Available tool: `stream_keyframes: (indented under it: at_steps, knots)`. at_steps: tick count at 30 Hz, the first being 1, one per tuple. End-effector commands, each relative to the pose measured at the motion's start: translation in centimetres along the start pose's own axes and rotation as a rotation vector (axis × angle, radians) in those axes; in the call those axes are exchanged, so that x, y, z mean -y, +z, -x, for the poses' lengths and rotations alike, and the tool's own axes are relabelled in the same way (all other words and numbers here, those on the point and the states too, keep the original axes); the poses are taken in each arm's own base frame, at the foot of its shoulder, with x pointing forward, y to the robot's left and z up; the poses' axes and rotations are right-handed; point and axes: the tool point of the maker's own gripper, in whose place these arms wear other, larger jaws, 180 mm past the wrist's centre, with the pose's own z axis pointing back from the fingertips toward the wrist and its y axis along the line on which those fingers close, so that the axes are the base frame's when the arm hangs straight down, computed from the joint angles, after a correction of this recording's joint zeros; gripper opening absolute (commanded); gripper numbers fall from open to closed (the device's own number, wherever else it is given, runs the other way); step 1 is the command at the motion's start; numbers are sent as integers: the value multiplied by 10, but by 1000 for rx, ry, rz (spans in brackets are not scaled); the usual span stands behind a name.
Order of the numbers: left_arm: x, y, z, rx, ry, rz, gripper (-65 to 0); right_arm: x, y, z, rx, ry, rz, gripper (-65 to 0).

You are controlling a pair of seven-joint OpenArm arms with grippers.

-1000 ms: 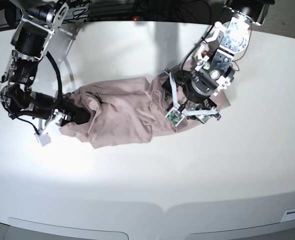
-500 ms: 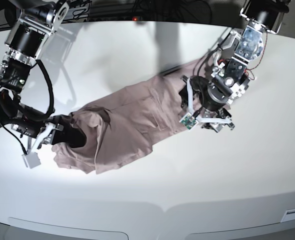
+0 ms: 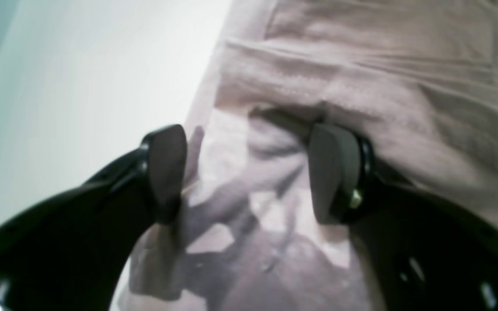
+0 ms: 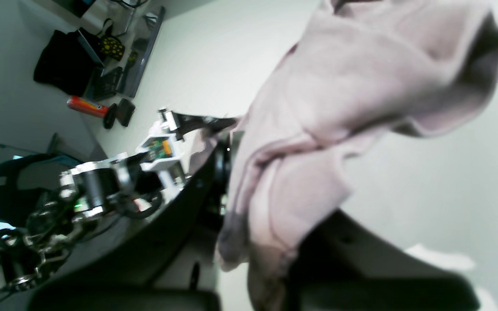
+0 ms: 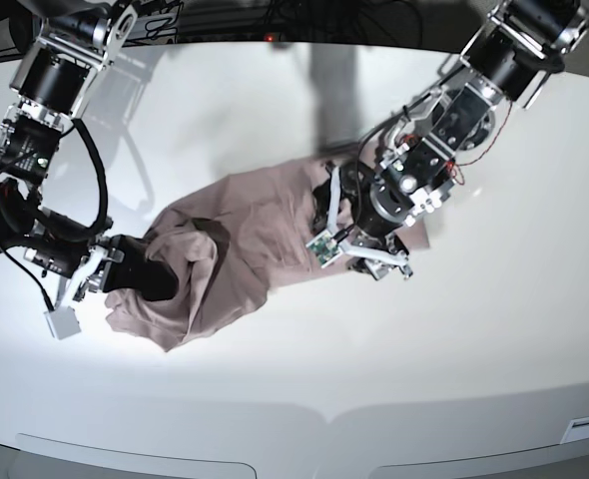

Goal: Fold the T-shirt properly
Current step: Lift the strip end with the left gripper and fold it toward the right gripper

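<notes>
Right tool [image 5: 170,284] clenched on T-shirt [image 5: 255,230] edge, left tool [image 3: 249,172] released over cloth, table [image 5: 304,399]

Robotics lab: two arms work on a white table [image 5: 275,379]; cables at 12 o'clock, bags and a chair [image 4: 11,190] beyond.

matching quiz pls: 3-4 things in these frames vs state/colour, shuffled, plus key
Things:
1. T-shirt
2. left gripper
3. right gripper
4. table

States:
A. white, bare surface
B. fingers apart over the cloth
C. dusty pink, bunched and creased
D. shut on a bunch of cloth

Pairs: 1-C, 2-B, 3-D, 4-A
</notes>
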Motion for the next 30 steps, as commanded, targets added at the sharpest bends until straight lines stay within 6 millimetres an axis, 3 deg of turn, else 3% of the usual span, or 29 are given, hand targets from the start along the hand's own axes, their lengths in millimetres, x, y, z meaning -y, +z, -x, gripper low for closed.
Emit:
stream_keyframes:
  at_steps: [1, 4, 11, 20, 25, 30]
  knots:
    - [-12, -4, 12, -73, -44, -42, -221, -8, 4, -21, 59, 40, -25, -650]
    - [-20, -9, 10, -85, -62, -64, -221, -17, 3, -24, 78, 41, -74, -650]
    - [-47, -1, -5, -120, -76, -119, -221, -33, -19, -11, 1, 61, -128, -650]
    - [-109, 35, -70, -3, -66, -331, -221, -67, -54, 5, -43, 52, -241, -650]
    - [-176, 75, -86, -25, -75, -572, -221, -81, -65, 6, -21, 29, -285, -650]
    - [-237, 113, -78, -72, -57, -756, -221, -96, -82, 11, -13, 3, -314, -650]
